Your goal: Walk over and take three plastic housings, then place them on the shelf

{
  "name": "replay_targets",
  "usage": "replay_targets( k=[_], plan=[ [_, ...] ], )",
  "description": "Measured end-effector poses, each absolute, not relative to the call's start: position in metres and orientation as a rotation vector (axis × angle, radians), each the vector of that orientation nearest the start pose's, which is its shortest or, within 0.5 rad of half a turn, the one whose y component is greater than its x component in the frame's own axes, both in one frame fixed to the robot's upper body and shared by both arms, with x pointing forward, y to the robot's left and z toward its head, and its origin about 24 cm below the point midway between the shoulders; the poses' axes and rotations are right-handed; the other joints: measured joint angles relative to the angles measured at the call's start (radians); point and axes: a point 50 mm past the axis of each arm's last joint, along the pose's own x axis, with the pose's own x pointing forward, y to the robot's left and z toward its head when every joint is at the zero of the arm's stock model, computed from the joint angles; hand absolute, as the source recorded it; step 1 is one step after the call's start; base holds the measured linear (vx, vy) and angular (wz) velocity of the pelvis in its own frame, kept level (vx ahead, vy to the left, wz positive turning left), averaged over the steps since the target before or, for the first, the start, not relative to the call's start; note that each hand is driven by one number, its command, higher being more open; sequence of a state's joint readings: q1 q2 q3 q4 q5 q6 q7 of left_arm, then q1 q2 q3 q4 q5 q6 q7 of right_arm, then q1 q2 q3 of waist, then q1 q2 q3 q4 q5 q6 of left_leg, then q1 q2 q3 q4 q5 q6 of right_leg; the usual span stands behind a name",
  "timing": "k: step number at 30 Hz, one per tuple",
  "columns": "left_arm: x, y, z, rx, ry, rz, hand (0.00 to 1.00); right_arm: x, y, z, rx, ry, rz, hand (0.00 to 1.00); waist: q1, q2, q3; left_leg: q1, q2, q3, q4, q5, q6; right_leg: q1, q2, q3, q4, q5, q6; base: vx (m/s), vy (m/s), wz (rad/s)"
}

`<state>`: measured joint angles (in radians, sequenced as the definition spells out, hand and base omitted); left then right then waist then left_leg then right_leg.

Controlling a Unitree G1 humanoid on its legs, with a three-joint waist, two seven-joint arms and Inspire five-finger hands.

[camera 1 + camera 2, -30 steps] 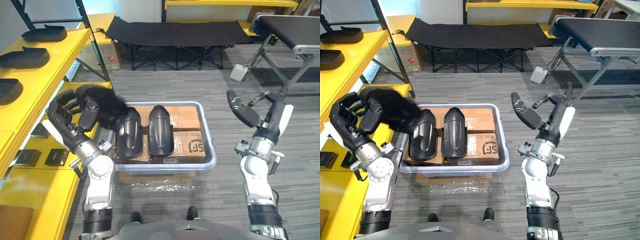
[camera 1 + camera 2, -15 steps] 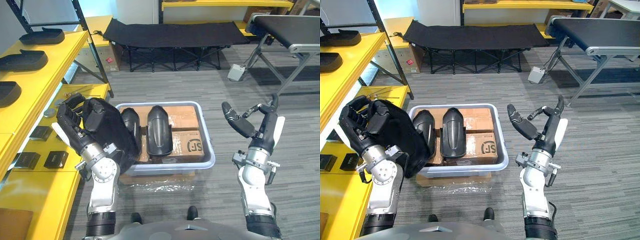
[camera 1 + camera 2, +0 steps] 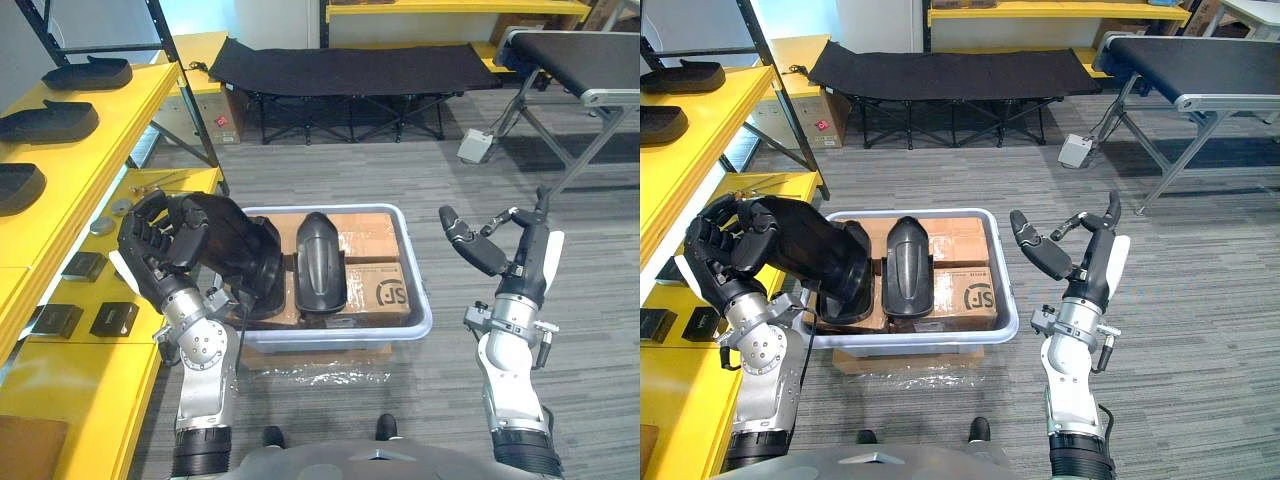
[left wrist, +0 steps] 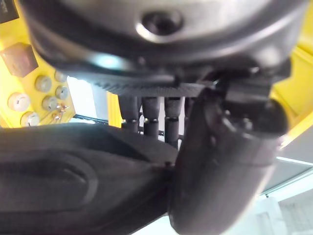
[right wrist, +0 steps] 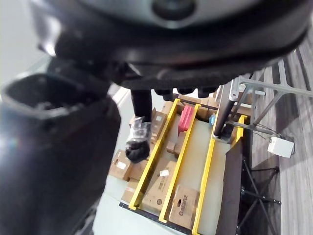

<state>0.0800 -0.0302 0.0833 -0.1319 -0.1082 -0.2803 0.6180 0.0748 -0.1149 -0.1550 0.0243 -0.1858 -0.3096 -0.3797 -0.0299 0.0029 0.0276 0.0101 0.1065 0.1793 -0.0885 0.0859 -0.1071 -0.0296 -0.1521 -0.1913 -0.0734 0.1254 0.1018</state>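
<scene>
My left hand (image 3: pixel 158 238) is shut on a black plastic housing (image 3: pixel 238 255), whose surface (image 4: pixel 73 176) lies under the curled fingers (image 4: pixel 150 117). It hangs tilted over the left end of the grey bin (image 3: pixel 421 302), hiding what lies below it. A second housing (image 3: pixel 318 262) lies in the bin on cardboard boxes (image 3: pixel 378 285). The yellow shelf (image 3: pixel 112 128) runs along my left and bears three more black housings (image 3: pixel 50 120). My right hand (image 3: pixel 488 248) is raised to the right of the bin, open and holding nothing.
Small black and metal parts (image 3: pixel 82 266) lie on the lower yellow shelf level. A black folding cot (image 3: pixel 350 65) stands beyond the bin. A conveyor table (image 3: pixel 570 50) and a white box (image 3: pixel 478 145) are at the back right. Grey carpet surrounds the bin.
The held housing has swung from hanging steeply beside the bin's left edge up to a flatter tilt over the bin. The right hand has sunk slightly since a second ago.
</scene>
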Motion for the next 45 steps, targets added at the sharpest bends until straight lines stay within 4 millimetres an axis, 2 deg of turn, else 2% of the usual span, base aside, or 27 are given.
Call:
replay_targets(
  k=[5,10,17,28,36,40,41,45],
  plan=[
    [0.219,0.195,0.089,-0.233,-0.370,0.657,0.00,0.232,-0.208,0.053,-0.217,-0.210,-0.257,1.00,0.000,0.001,-0.001,-0.002,0.000,-0.007,0.000,0.000,0.000,0.001,0.000,-0.007,0.000,0.000,0.000,0.00,0.000,0.03],
    [0.220,0.185,0.110,-0.213,-0.467,0.498,0.00,0.236,-0.182,0.046,-0.246,-0.139,0.092,1.00,0.005,0.010,-0.007,-0.004,-0.003,-0.020,0.000,0.001,0.001,0.008,-0.003,-0.020,0.000,-0.002,0.002,0.00,-0.001,0.08],
    [0.225,0.184,0.116,-0.203,-0.492,0.344,0.00,0.239,-0.178,0.043,-0.280,-0.038,0.442,1.00,0.010,0.014,-0.011,-0.003,-0.003,-0.024,0.000,0.002,0.003,0.011,-0.004,-0.025,0.000,-0.002,0.002,-0.01,-0.001,0.02],
    [0.236,0.155,0.147,-0.192,-0.607,0.055,0.00,0.254,-0.160,0.040,-0.299,-0.007,0.602,1.00,0.017,-0.003,-0.024,-0.004,-0.007,-0.030,0.000,0.005,0.005,0.013,-0.007,-0.032,0.000,-0.002,0.001,0.00,0.000,0.00],
    [0.237,0.149,0.148,-0.231,-0.605,-0.038,0.00,0.268,-0.150,0.044,-0.329,-0.041,0.634,1.00,0.025,-0.004,-0.027,-0.004,-0.009,-0.039,-0.001,0.014,0.006,0.015,-0.009,-0.038,0.002,-0.002,0.001,-0.01,-0.003,0.02],
    [0.237,0.143,0.148,-0.235,-0.599,-0.083,0.00,0.275,-0.148,0.044,-0.375,-0.064,0.583,1.00,0.028,-0.005,-0.028,-0.006,-0.009,-0.047,-0.001,0.018,0.006,0.019,-0.010,-0.047,0.003,-0.002,0.001,-0.02,-0.005,0.05],
    [0.237,0.141,0.148,-0.235,-0.599,-0.093,0.00,0.277,-0.147,0.045,-0.394,-0.072,0.563,0.00,0.029,-0.005,-0.028,-0.006,-0.009,-0.048,-0.001,0.019,0.007,0.020,-0.010,-0.049,0.003,-0.002,0.001,-0.03,-0.007,0.06],
    [0.240,0.138,0.149,-0.236,-0.602,-0.121,0.00,0.281,-0.146,0.048,-0.427,-0.108,0.542,0.00,0.029,-0.005,-0.029,-0.006,-0.009,-0.049,-0.001,0.023,0.007,0.020,-0.010,-0.050,0.003,-0.002,0.000,-0.04,-0.008,0.01]
  ],
)
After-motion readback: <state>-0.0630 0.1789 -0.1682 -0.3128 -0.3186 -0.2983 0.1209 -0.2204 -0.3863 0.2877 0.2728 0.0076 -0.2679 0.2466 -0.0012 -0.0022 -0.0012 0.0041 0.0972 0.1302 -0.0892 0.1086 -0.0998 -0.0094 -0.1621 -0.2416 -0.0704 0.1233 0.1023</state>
